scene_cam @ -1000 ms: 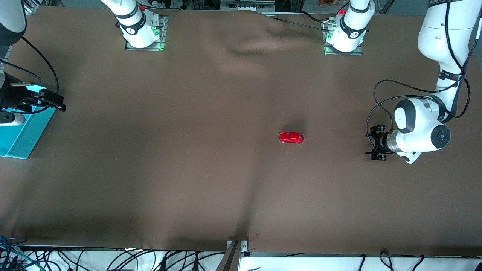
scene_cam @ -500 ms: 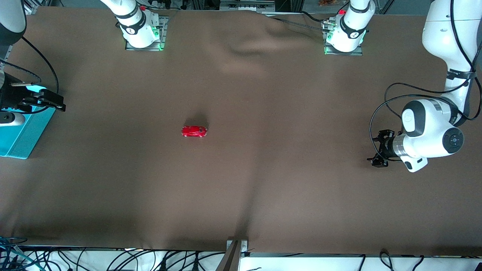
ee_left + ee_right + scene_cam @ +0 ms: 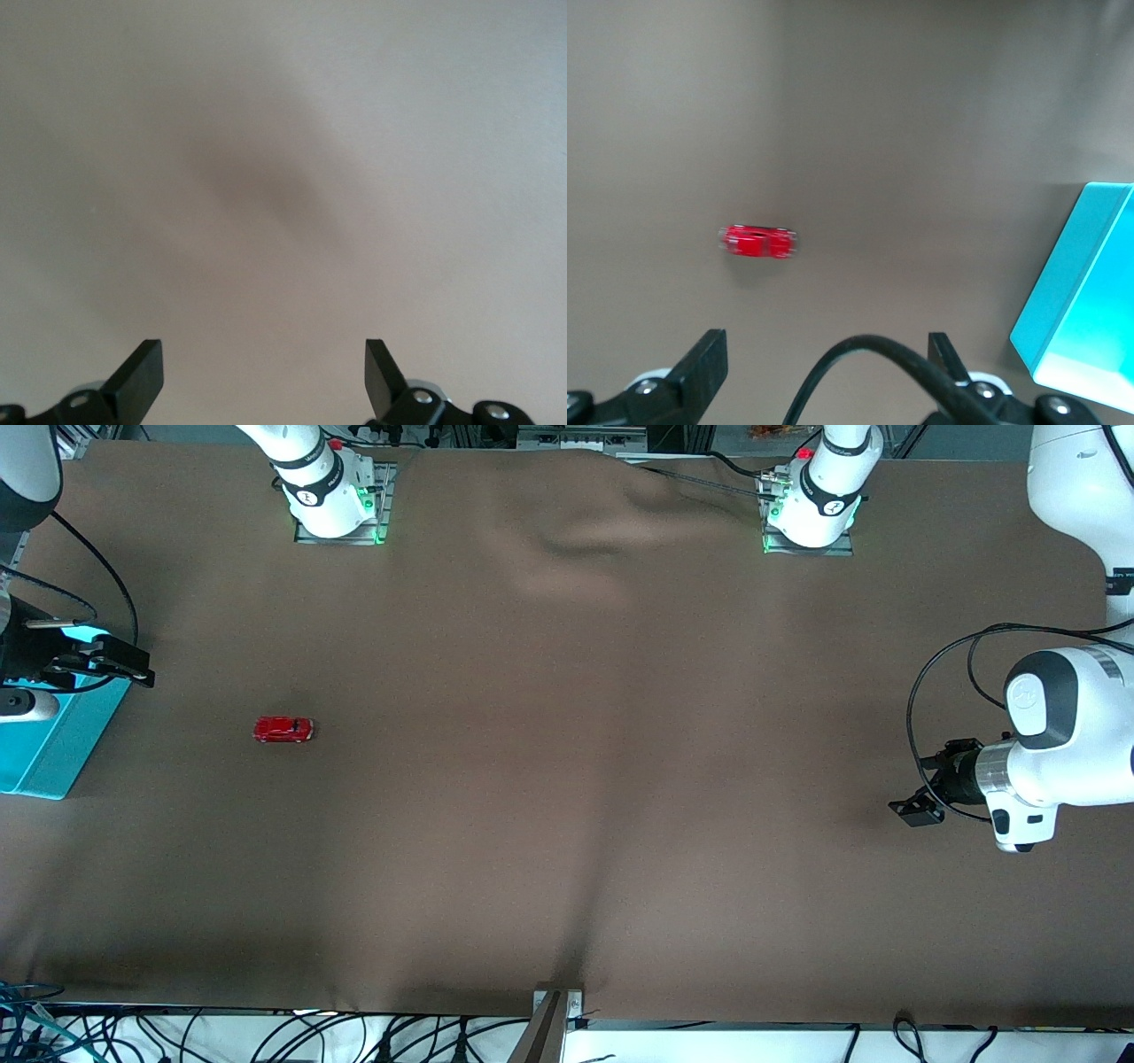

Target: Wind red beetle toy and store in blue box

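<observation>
Vs a sec ago: the red beetle toy (image 3: 283, 729) has run across the tabletop (image 3: 567, 797) from the middle, nearer the left arm's end, to well toward the right arm's end; it now sits on its wheels on bare cloth, near the blue box (image 3: 53, 744) but clearly apart from it; in the right wrist view the toy (image 3: 759, 241) looks smeared, w/ the box corner (image 3: 1076, 314) off to one side. Our left hand (image 3: 921, 802) has pulled back toward its own end of the tabletop and sits lower in the front view than before; its fingers (image 3: 137, 381) stand wide apart w/ nothing between them, only plain cloth in the left wrist view (image 3: 264, 381). Our right hand (image 3: 97, 662) hasn't shifted; it hangs over the box's edge at the right arm's end, fingers (image 3: 700, 363) spread, gripping nothing (image 3: 826, 372); a black cable (image 3: 868, 372) loops across its wrist view.

Edges & room: the box lies at the tabletop's edge at the right arm's end, partly cut off by the front view's border; a strip of bare cloth separates toy and box; the whole middle of the tabletop is brown cloth, w/ wrinkles up near the arm bases (image 3: 337, 505).
</observation>
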{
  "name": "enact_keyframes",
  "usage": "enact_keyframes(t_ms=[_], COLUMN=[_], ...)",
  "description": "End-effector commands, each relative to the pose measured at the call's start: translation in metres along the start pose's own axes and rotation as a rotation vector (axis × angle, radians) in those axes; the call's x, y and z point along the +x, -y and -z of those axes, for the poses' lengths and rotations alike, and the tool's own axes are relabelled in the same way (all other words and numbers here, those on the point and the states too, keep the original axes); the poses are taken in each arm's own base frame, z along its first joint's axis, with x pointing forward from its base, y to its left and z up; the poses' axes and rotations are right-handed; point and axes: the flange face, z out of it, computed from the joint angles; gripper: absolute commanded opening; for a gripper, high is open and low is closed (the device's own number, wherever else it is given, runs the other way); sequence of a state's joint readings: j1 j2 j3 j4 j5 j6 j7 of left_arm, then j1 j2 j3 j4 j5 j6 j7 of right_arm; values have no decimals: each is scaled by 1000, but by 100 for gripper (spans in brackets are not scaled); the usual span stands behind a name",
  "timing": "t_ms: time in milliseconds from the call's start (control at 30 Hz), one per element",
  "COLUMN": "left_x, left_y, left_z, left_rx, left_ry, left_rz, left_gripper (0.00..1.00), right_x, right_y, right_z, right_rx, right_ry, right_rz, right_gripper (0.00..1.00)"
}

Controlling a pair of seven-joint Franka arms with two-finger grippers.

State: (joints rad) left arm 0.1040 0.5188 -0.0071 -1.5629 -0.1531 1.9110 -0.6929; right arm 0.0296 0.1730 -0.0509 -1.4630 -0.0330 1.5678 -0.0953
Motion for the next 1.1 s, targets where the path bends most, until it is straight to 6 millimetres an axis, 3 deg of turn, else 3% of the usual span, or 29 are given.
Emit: enact_keyframes(t_ms=[0,333,400,667,900,1067], left_x=[-2,-1,-6,-26,-39,-50], left_y=[2,8,10,16,13,16], left_z=[31,76,97,141,159,195], left_rx=[20,66,84,63,54,34], left_ry=[-9,-30,-69,-117,-139,-183], left_rz=[-146,-298,-339,-360,-425,-478], left_gripper=[100,96,97,100,100,100], right_x=[0,0,0,0,0,0], right_y=[-1,-1,0,-1,1,1], right_z=[5,6,5,5,5,5], right_rx=[18,18,18,18,18,18], right_ry=[-1,-2,-1,-1,-1,-1], right_rz=[12,12,13,10,13,13], right_gripper=[100,100,100,100,100,100])
